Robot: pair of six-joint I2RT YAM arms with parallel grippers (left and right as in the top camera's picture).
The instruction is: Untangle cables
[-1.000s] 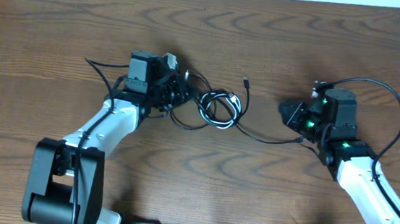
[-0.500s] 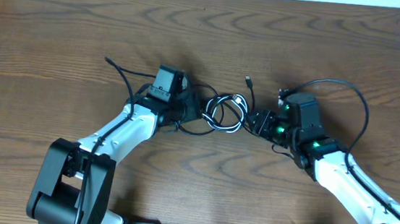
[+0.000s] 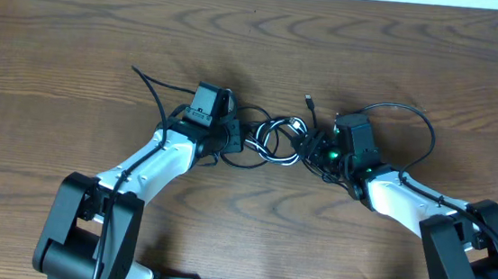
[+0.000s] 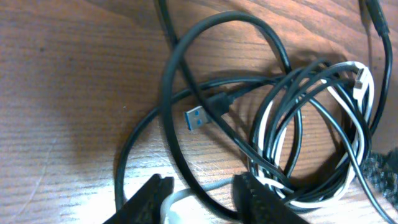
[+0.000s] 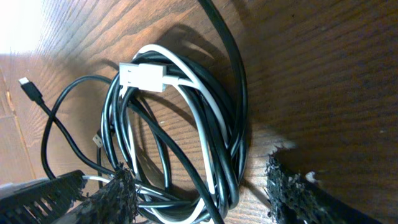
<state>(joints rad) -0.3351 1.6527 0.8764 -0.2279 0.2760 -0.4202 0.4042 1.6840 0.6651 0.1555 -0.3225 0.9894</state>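
I see the cables (image 3: 278,138) coiled in the middle of the worktop (image 3: 77,34). Left jaws parted, a black strand running between them (not pinched). Right jaws released wide, straddling the coil.

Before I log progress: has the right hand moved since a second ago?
Yes. The right hand has moved left across the table, up to the cables.

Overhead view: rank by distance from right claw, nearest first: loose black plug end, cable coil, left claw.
1. cable coil, right at the right claw, on its left.
2. loose black plug end, above it in frame.
3. left claw, beyond the coil.
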